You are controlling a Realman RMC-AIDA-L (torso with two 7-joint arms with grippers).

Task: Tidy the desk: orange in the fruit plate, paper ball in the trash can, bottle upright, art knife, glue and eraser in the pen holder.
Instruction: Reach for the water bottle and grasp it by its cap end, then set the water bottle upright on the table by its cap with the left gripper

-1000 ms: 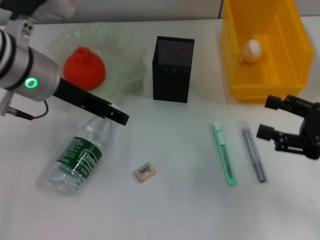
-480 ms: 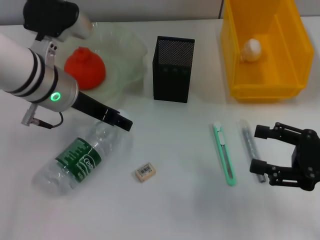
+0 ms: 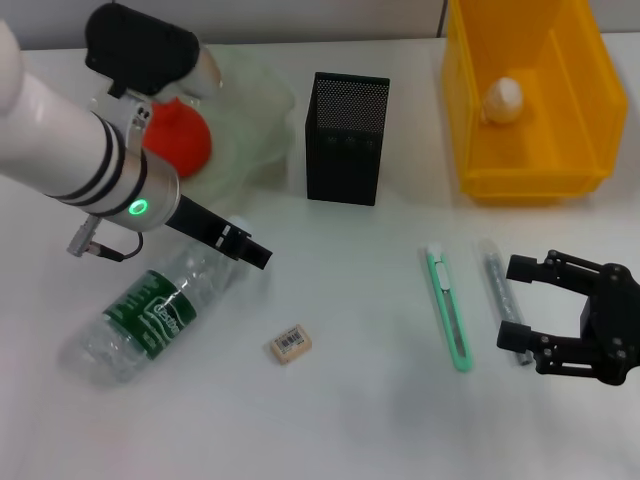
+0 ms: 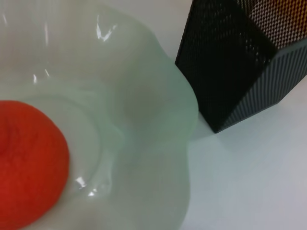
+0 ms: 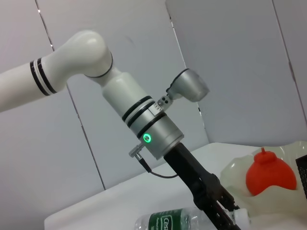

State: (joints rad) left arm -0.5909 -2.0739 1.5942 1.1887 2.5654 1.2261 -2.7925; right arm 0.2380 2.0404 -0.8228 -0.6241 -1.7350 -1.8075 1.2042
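The clear bottle (image 3: 150,312) (image 5: 169,223) with a green label lies on its side at the near left. My left gripper (image 3: 247,249) (image 5: 221,211) is at its cap end. The orange (image 3: 180,138) (image 4: 26,177) (image 5: 270,175) sits in the pale green fruit plate (image 3: 255,110) (image 4: 153,120). A paper ball (image 3: 503,98) rests in the yellow trash can (image 3: 520,180). My right gripper (image 3: 513,302) is open, its fingers well above the grey glue (image 3: 497,283). The green art knife (image 3: 448,312) lies left of the glue. The eraser (image 3: 289,343) lies on the table. The black mesh pen holder (image 3: 345,140) (image 4: 240,57) stands upright.
The white table (image 3: 360,420) carries everything. My left arm (image 3: 80,160) (image 5: 139,120) reaches over the plate's near side. A grey panelled wall (image 5: 230,57) stands behind the desk.
My left arm has swung rightward and nearer, sliding its gripper along the bottle's neck end; the bottle shifted slightly. My right gripper came left and nearer, over the glue.
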